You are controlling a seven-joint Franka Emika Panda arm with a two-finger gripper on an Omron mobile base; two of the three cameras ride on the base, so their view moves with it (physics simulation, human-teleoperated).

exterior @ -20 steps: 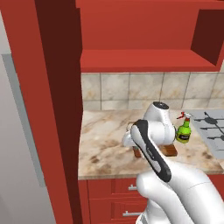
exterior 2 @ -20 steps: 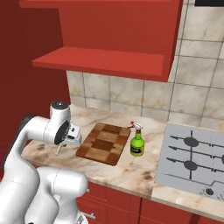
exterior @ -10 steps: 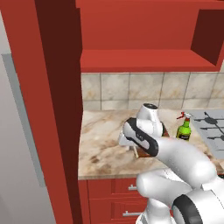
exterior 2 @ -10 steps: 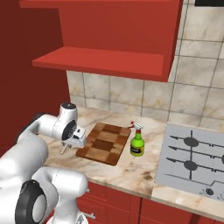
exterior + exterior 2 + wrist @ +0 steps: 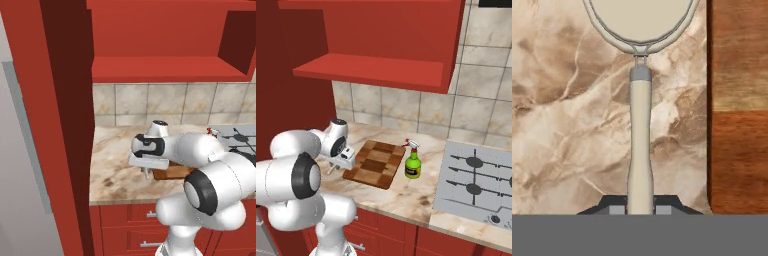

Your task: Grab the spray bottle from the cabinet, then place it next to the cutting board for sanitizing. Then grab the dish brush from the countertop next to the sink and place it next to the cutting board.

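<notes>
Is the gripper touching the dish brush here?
Touching. In the hand view the gripper is shut on the dish brush: its handle runs down between both fingertips with no gap on either side.

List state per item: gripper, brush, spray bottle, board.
Two-finger gripper: shut on the brush handle, low over the marbled beige countertop.
Slim pale beige dish brush: held by its handle, beside the board's edge.
Green spray bottle: upright on the countertop, right beside the board.
Reddish-brown wooden cutting board: flat on the countertop, nothing on it.
</notes>
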